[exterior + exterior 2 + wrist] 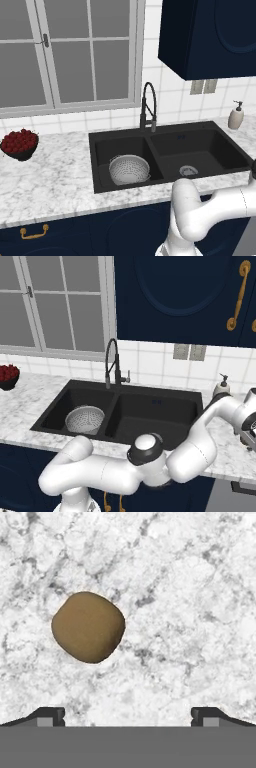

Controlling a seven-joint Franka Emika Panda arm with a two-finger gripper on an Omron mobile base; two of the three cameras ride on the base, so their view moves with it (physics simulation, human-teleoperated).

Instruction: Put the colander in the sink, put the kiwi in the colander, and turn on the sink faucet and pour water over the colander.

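The silver colander [129, 169] [85, 420] sits in the left basin of the black sink [200, 135] [165, 393]. The black gooseneck sink faucet [148, 106] [114, 363] stands behind the divider, and no water shows. In the hand view the tan-brown kiwi [88, 626] lies on white marble, left of centre. My gripper [128, 717] hovers above it, open, with its two finger tips wide apart and nothing between them. The arm reaches far right, past the sink's right side.
A dark bowl of red berries [20, 144] [7, 376] stands on the marble counter [55, 175] at the left. A beige soap dispenser [236, 115] [221, 387] stands right of the sink. Dark blue cabinets hang above.
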